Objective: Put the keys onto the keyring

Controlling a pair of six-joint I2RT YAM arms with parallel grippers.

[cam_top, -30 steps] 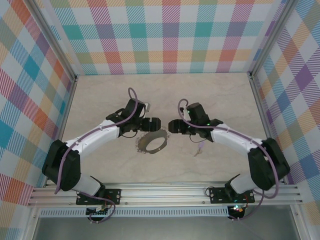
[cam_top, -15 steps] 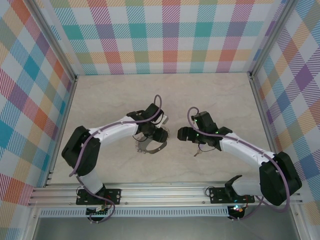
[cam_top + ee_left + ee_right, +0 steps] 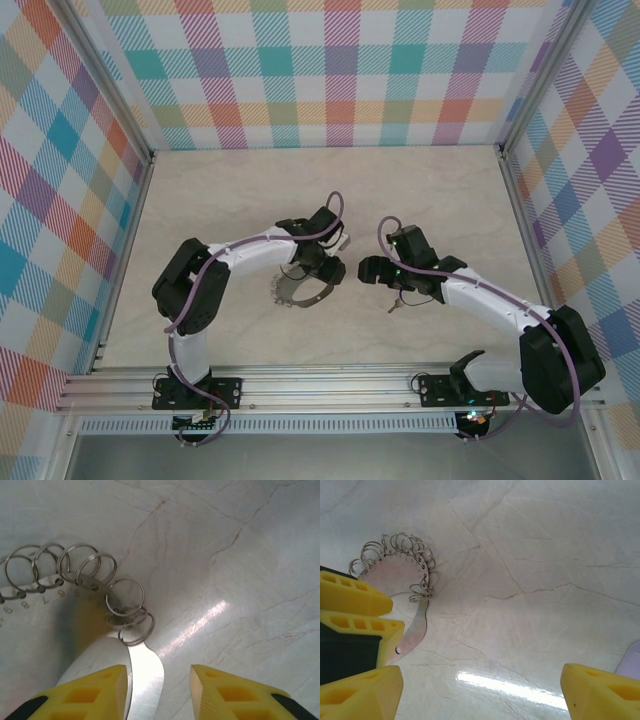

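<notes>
Left tool [image 3: 157, 680] stands open astride the keyring [image 3: 145, 672] band, seemingly not clamped. Right tool [image 3: 480, 695], wide open and empty, hovers right of the keyring. The key [image 3: 632, 660] lies farther right on the worktop [image 3: 545, 555]. The step looks like steadying the ring. Next, the right tool must fetch the key.

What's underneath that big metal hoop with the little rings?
Only pale marbled tabletop shows beneath the large thin silvery hoop fringed with rings. The left tool hides part of its rim.

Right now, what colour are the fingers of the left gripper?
Yellow; the fingers show best in the left wrist view.
</notes>
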